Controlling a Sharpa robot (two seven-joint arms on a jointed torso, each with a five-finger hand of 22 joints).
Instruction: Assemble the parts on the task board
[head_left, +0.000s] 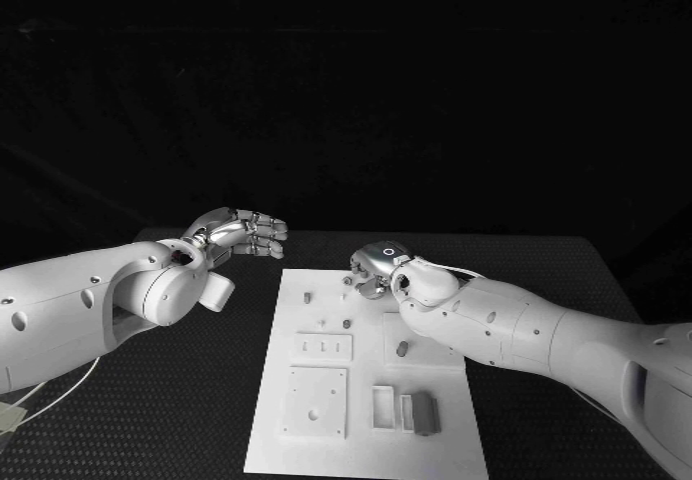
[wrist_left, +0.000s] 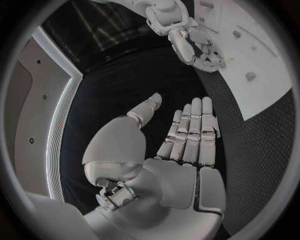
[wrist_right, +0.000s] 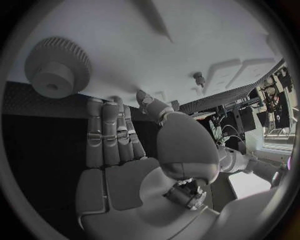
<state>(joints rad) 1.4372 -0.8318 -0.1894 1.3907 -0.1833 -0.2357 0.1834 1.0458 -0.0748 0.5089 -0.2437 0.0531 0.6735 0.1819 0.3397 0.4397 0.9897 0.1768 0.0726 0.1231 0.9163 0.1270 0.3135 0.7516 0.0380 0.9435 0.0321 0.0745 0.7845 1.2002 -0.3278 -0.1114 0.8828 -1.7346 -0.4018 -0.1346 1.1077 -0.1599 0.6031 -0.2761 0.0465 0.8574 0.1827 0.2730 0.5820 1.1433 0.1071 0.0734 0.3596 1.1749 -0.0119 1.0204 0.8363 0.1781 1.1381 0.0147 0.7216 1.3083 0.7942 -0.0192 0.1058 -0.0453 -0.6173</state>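
The task board (head_left: 368, 375) lies flat in the middle of the black table (head_left: 577, 270); all places below are given from it. The gear (wrist_right: 57, 67), a toothed wheel with a raised hub, lies flat on the board near its far edge, just beyond the fingertips of the right hand (head_left: 378, 268); that hand hovers over the board's far end, fingers extended side by side, holding nothing. The left hand (head_left: 242, 232) hangs off the board's far left corner, above the table, fingers straight and slightly apart, also empty. Small pegs (head_left: 351, 323) stand further in on the board.

Judgement: the gear appears rigid, light and smooth-faced; the teeth offer the surest purchase, so a pinch across the toothed rim is advised; the hub is the alternative; a flat-lying wheel may slide before it lifts.
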